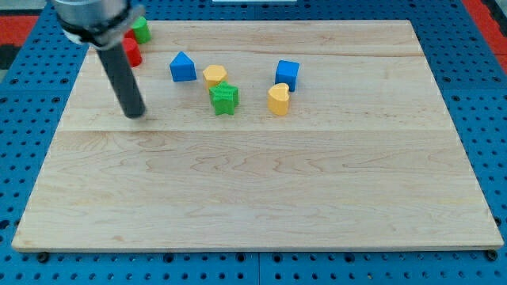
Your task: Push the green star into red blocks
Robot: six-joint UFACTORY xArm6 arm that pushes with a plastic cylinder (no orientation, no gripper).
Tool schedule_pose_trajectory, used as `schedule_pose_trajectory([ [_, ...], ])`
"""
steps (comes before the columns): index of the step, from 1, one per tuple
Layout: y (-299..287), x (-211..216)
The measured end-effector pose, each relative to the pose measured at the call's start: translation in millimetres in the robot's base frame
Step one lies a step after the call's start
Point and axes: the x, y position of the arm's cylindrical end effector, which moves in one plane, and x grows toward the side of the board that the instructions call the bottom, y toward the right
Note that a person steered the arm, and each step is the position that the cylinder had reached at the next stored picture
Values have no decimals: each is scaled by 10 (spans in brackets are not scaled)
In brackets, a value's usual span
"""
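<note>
The green star [224,98] lies on the wooden board [261,174] in its upper middle, just below a yellow block [214,75]. A red block [131,52] sits near the board's top left, partly hidden behind the rod. My tip [135,112] rests on the board to the left of the green star, well apart from it, and below the red block.
A green block [141,29] sits at the top left, just above the red one. A blue pointed block [182,67] lies left of the yellow block. A blue cube [287,74] and a yellow heart-like block [278,100] lie right of the star.
</note>
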Motion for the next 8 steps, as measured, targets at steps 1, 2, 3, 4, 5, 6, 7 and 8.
schedule_pose_trajectory([
  [1,629,219],
  [2,1077,54],
  [3,1303,-234],
  [4,902,-468],
  [5,463,-620],
  [6,791,-524],
  [7,1214,-439],
  [8,1415,-539],
])
